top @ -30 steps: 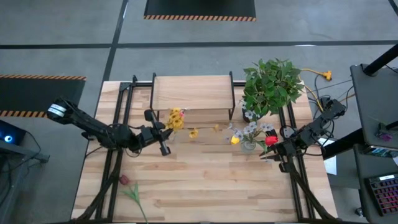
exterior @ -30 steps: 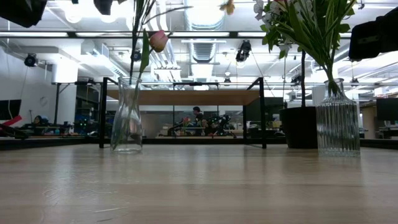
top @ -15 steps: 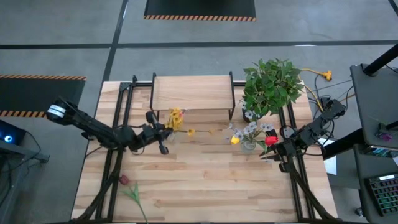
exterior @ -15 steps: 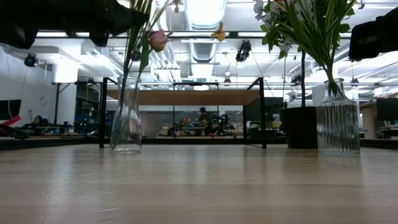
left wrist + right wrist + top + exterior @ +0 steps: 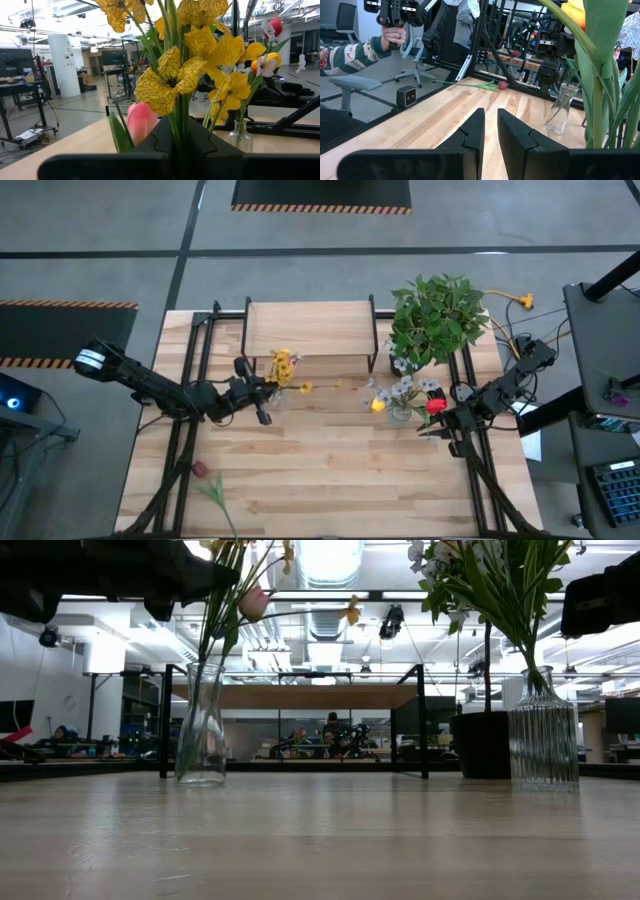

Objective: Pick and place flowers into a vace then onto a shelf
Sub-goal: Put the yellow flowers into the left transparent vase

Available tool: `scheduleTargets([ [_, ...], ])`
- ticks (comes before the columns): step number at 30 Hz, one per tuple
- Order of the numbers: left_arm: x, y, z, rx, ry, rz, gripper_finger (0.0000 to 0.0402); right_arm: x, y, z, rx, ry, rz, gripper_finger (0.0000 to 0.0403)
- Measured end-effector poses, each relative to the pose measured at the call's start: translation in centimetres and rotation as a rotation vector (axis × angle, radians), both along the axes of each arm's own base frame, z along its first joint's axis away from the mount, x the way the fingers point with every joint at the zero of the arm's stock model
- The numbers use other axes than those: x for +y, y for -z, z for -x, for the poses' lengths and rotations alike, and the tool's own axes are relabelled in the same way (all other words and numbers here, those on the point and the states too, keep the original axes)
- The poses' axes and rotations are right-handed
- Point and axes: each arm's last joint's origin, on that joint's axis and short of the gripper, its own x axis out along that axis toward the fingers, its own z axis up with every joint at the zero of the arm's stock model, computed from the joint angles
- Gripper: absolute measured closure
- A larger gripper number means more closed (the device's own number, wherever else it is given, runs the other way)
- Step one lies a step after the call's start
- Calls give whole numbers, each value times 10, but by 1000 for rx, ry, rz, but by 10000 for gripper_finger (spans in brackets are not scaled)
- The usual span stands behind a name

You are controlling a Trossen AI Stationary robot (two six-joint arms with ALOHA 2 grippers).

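My left gripper (image 5: 258,392) (image 5: 177,137) is shut on a bunch of flowers (image 5: 283,366): yellow heads (image 5: 172,75). In the low view their stems run down into a clear vase (image 5: 201,730) that stands on the table in front of the shelf (image 5: 310,330). My right gripper (image 5: 433,428) (image 5: 491,125) hovers slightly open near the table's right edge, beside a ribbed vase (image 5: 543,730) that is full of flowers (image 5: 402,392). It touches nothing. One pink flower (image 5: 205,478) lies flat on the table near the near-left corner. My left gripper pinches the bundle of green stems (image 5: 176,107) between its two fingers, just below the yellow heads. It comes roughly level from the table's left side, fingers across the stems. The bunch stands upright, its lower stems (image 5: 213,650) inside the clear vase's neck.
A bushy potted plant (image 5: 436,315) stands at the far right, beside the shelf. Black frame rails (image 5: 190,380) run along both sides of the table. A person's hand holding a controller (image 5: 395,30) shows beyond the table. Bare wood (image 5: 330,470) spans the near middle.
My left gripper has come down and a little toward the table's left, still shut on the bunch. The yellow heads have dropped lower over the clear vase, the stems going deeper into it. The vase has shifted slightly left.
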Motion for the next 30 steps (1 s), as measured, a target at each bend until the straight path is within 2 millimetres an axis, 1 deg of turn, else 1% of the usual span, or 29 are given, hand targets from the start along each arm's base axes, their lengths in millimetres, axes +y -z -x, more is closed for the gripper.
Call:
scheduleTargets([
  [4, 0, 0, 0, 1, 0, -1, 381, 0, 0, 0, 0, 0, 0, 360],
  [7, 0, 0, 0, -4, 2, 10, 354, 0, 0, 0, 0, 0, 0, 360],
  [10, 0, 1, 0, -3, 3, 20, 310, 0, 0, 0, 0, 0, 0, 360],
  [16, 0, 0, 0, -17, 10, 49, 200, 0, 0, 0, 0, 0, 0, 360],
  [20, -1, -1, 0, -55, 37, 117, 151, 0, 0, 0, 0, 0, 0, 360],
  [23, 0, -1, 1, -52, 41, 133, 135, 0, 0, 0, 0, 0, 0, 360],
  [27, 0, 1, 3, -8, 45, 146, 132, 0, 0, 0, 0, 0, 0, 360],
  [30, 1, -2, 5, -3, 46, 148, 131, 0, 0, 0, 0, 0, 0, 360],
])
